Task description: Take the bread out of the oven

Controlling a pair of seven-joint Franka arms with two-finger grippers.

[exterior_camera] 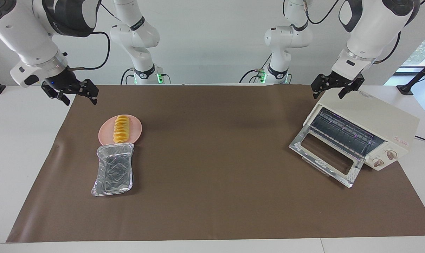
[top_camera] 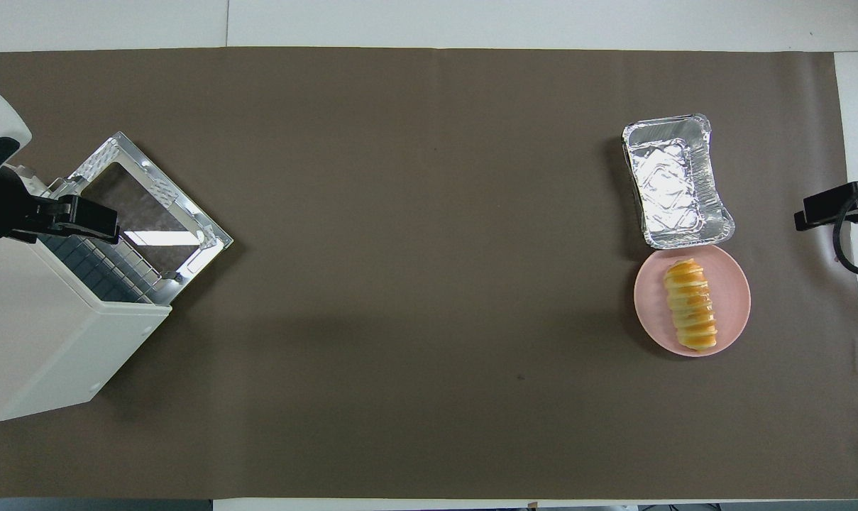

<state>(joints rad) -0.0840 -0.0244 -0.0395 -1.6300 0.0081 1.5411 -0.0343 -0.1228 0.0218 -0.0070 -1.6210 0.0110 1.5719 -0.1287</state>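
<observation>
So the left gripper (exterior_camera: 333, 90) is hanging just over the top edge of the oven (exterior_camera: 370, 121), fingers spread apart with nothing between them. From overhead you mostly see its dark body sticking out above the oven's open mouth (top_camera: 45, 216). The right gripper (exterior_camera: 75, 94) is up in the air over the edge of the brown mat (exterior_camera: 212, 196) at the right arm's end of the table, fingers apart too and holding nothing.

The oven sits at the left arm's end of the table, turned at an angle, with its glass door (exterior_camera: 326, 159) dropped all the way down onto the mat. The wire rack (exterior_camera: 342, 133) inside looks bare, as far as I can see into it.

The bread (exterior_camera: 121, 129) is well apart from the oven, down at the right arm's end. It's lying lengthwise on the pink plate (exterior_camera: 136, 128), ridged slices up. Overhead shows it a bit off-centre on the plate (top_camera: 691, 305).

Touching the plate's rim, farther from the robots, is the crinkly foil tray (exterior_camera: 113, 170), sitting flat with nothing in it.
</observation>
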